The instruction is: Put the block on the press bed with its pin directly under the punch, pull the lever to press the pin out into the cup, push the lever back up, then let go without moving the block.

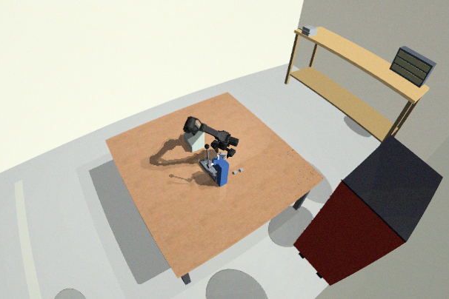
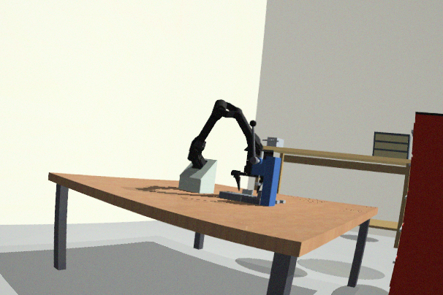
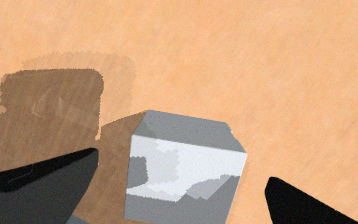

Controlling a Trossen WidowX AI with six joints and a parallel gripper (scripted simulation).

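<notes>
Wrist view is showing your fingers [image 1: 222, 149] [image 2: 247, 189] standing about fully open, with the block [image 1: 223, 155] [image 2: 247, 191] [image 3: 185, 170] sitting between them and a gap showing on either side, so you are gripping nothing. In the exterior view the block is resting low by the base [image 1: 207, 168] [image 2: 231, 196] of the press [image 1: 222, 172] [image 2: 271, 180], at the blue column's nine o'clock, on the bench [image 1: 178, 222] [image 2: 168, 212]. The lever [image 1: 207, 155] [image 2: 254, 140] is standing up, its knob pointing to twelve.

You are, by my judgement, finishing the placing step; the pressing is still waiting. Whether the pin is lining up under the punch, you cannot tell from here. Next you are probably wanting to lift the fingers straight clear, brushing neither block nor press, then be checking that alignment before going for the lever. Catching a side of the block on the way out could be spoiling the placement.
</notes>
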